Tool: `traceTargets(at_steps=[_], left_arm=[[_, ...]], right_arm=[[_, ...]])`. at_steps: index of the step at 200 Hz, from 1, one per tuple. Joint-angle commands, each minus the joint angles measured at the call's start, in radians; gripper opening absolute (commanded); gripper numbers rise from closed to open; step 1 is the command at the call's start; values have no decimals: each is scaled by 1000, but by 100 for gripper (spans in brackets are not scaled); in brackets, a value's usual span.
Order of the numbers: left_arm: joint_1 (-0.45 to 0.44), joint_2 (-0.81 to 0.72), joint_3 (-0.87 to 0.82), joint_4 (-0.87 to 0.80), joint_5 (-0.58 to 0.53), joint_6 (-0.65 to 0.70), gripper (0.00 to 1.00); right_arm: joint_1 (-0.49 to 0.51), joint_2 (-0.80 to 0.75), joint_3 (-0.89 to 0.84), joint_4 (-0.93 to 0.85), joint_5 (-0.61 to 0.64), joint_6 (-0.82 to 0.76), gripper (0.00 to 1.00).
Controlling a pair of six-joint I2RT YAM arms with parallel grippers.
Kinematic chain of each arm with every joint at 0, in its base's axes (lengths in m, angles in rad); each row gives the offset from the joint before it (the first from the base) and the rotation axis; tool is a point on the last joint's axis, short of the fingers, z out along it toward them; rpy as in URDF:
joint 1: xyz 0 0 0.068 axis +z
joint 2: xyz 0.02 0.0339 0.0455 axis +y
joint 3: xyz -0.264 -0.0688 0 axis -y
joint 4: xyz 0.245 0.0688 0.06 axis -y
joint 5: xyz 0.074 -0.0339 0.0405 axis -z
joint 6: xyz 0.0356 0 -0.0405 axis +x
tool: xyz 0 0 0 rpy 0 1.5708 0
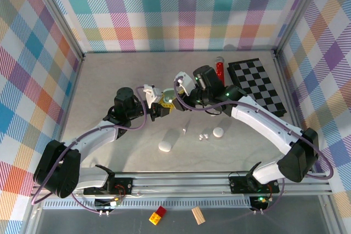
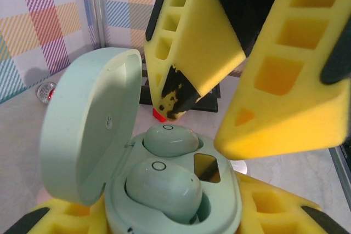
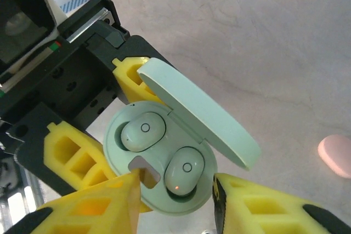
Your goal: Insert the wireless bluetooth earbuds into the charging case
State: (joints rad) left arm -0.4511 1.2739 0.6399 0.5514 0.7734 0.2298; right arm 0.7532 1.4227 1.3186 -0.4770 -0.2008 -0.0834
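Gripping a pale green, pebble-shaped plastic charging case (image 3: 203, 114), the left gripper (image 1: 159, 109) holds it with the lid raised. Two glossy pale green wireless bluetooth earbuds (image 3: 142, 131) sit in its wells. The right gripper (image 2: 205, 127) hangs just above, jaws parted and empty.

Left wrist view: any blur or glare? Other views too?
Left wrist: charging case and both seated earbuds sharp, mild sheen on their gloss, plaid wall behind soft. Right wrist: case sharp, pink case at the edge blurred. Top external: even light, faint shadows.
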Motion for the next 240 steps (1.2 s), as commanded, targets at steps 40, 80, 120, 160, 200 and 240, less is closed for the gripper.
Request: traceTargets(at_steps=[40,80,120,160,200,240], left_arm=[[-9,-26,26,33,12,8,25],[-9,-30,26,35,24,10,25],[-9,-30,27,36,23,8,25],[-9,-31,20,60,-5,-11,25],[-8,-29,29,61,-20,-15,25],[-9,-11,25,131,-17,-49,25]], right_arm=[[-112,-97,-15,158,-155,237,61],[-151,40,134,11,-135,330,62],[-155,167,258,-127,-124,307,63],[-153,180,261,-178,-147,265,62],[-153,126,205,-184,-158,249,62],[-226,59,118,-74,-284,428,68]])
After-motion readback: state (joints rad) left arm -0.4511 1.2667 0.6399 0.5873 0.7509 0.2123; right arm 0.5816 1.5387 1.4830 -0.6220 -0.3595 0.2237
